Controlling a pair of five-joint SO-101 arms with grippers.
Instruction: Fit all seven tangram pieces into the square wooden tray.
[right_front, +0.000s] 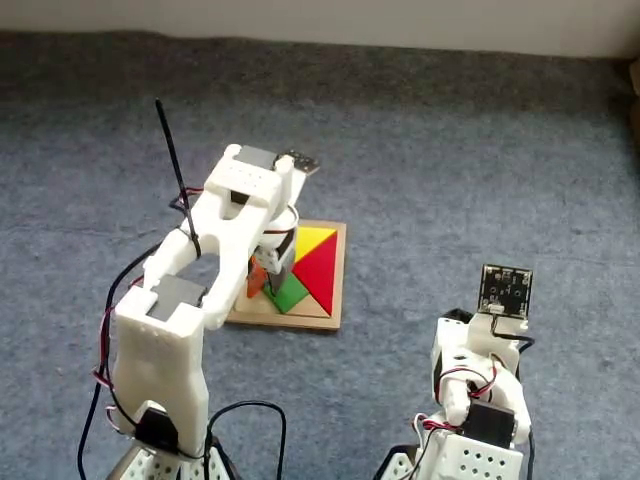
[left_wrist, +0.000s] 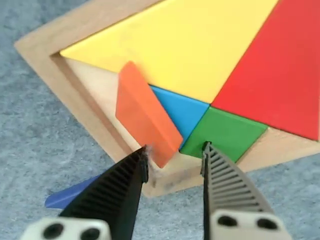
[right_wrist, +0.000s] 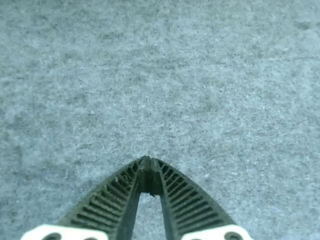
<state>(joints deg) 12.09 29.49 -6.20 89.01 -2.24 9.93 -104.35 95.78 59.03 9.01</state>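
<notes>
Left arm (right_front: 200, 270): stretched across the table, its wrist over the tray's left half in the high view.
Left gripper (left_wrist: 175, 149): the fingers (left_wrist: 125, 185) are spread – a clear gap between the tips – just above the tray's near rim, clamping nothing.
Loose blue piece (left_wrist: 65, 198): flat on the table outside the tray, beside one finger. The arm covers this spot in the high view.
Orange piece (left_wrist: 142, 117): a parallelogram, tilted rather than seated. Its long axis runs from the yellow triangle's edge towards the rim by the fingertips, and its lower end is at one fingertip.
Tray (left_wrist: 40, 55): wooden and square, with bare wood beside the orange piece.
Seated pieces: yellow triangle (left_wrist: 190, 45), red triangle (left_wrist: 280, 75), small blue triangle (left_wrist: 182, 110) and green piece (left_wrist: 225, 132) lie flat, edges meeting.
Right arm (right_front: 480, 390): folded back, well apart from the tray.
Right gripper (right_wrist: 148, 161): fingers pressed together at the tips – nothing between them – above the grey table (right_wrist: 150, 75).
</notes>
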